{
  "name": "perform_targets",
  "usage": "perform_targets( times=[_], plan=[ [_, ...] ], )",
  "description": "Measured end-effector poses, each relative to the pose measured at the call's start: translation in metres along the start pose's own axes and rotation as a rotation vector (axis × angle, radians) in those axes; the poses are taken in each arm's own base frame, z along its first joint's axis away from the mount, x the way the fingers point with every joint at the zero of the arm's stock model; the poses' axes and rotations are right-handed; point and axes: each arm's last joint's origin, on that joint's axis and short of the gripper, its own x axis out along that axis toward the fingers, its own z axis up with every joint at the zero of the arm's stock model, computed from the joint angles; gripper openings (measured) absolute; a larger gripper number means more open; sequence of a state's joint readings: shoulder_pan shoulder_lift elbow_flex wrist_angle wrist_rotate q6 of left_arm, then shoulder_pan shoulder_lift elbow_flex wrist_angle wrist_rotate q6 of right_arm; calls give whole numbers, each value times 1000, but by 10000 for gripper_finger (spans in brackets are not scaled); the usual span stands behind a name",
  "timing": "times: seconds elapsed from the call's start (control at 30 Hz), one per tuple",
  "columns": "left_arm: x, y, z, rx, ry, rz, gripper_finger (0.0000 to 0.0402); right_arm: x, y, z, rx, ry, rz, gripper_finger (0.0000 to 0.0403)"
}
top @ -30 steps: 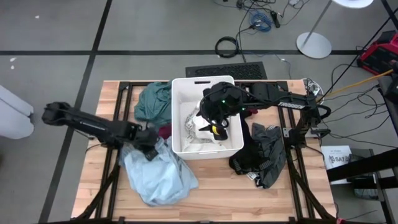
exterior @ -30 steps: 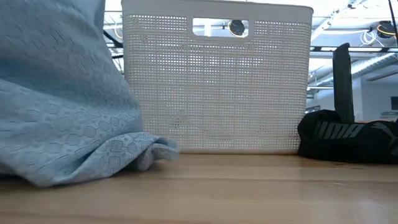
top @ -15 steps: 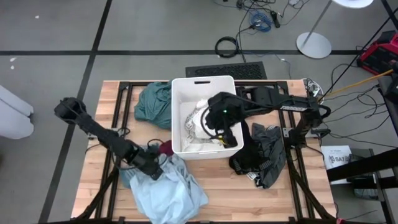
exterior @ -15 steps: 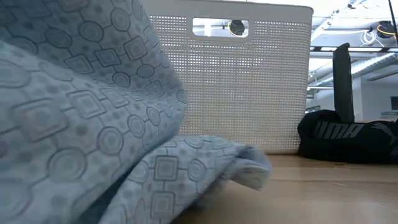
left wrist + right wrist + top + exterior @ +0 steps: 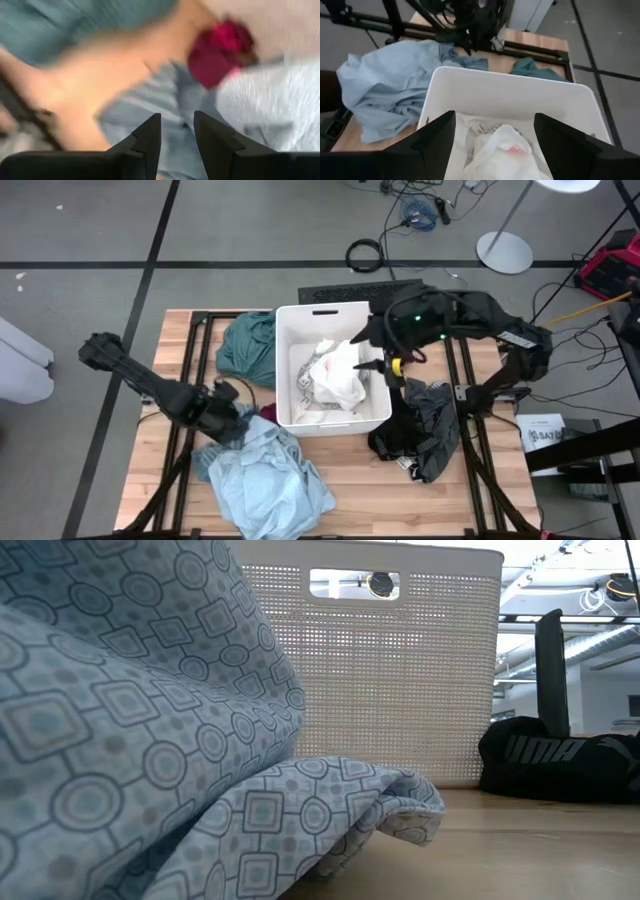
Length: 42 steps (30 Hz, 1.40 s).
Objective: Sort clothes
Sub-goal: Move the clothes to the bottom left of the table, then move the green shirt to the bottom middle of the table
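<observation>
A light blue patterned garment [image 5: 268, 478] lies heaped on the table's near left and fills the left of the low view [image 5: 130, 740]. My left gripper [image 5: 227, 420] hovers open over its far-left edge [image 5: 177, 115], beside a magenta garment [image 5: 268, 415]. A white garment [image 5: 335, 375] lies in the white bin [image 5: 285, 370]. My right gripper [image 5: 367, 354] stands open above the bin's right wall, pointing left, with nothing between its fingers [image 5: 494, 117]. A teal garment [image 5: 248, 345] lies left of the bin. Black and dark grey clothes [image 5: 422, 430] lie right of it.
The bin stands at the table's middle, its perforated wall [image 5: 370, 680] blocking the low view. Black frame rails [image 5: 195, 370] run over the table top on both sides. Bare wood [image 5: 360, 480] shows along the near edge between the two piles.
The light blue garment has slid toward the table's near edge and spread out there, closer to the low camera. My left gripper went with it, then rose and drew back toward the far left. My right gripper has risen out of the bin toward the table's right edge, uncovering the white garment.
</observation>
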<state>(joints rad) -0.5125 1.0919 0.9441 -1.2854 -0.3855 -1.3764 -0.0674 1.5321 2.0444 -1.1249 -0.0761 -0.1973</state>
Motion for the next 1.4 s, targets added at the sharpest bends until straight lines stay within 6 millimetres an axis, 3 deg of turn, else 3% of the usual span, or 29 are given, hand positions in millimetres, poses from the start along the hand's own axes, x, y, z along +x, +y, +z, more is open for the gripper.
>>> perform_targets(
  times=[0.2, 0.43, 0.6, 0.73, 0.9, 1.07, 1.23, 1.4],
  plan=[
    [-36, 24, 24, -32, -308, -16, 124, 1, -13, -30, 18, -113, -87, 260],
    [-30, 50, 45, -75, -331, 64, 125, 25, -18, -86, 96, -191, -153, 260],
    [-25, 53, 66, -56, -313, 38, 125, 41, -21, -117, 150, -209, -178, 260],
    [-18, 53, 88, 3, -338, 27, 125, 45, -25, -129, 179, -210, -200, 260],
    [-3, 68, 113, -31, -303, 100, 125, 43, -35, -132, 195, -221, -244, 260],
    [14, 74, 139, -46, -277, 25, 125, 38, -50, -137, 209, -202, -376, 258],
    [27, 81, 167, 21, -335, -68, 125, 39, -79, -142, 172, -179, -589, 253],
    [38, 113, 181, -62, -334, 56, 125, 38, -120, -147, 189, -270, -753, 253]
  ],
)
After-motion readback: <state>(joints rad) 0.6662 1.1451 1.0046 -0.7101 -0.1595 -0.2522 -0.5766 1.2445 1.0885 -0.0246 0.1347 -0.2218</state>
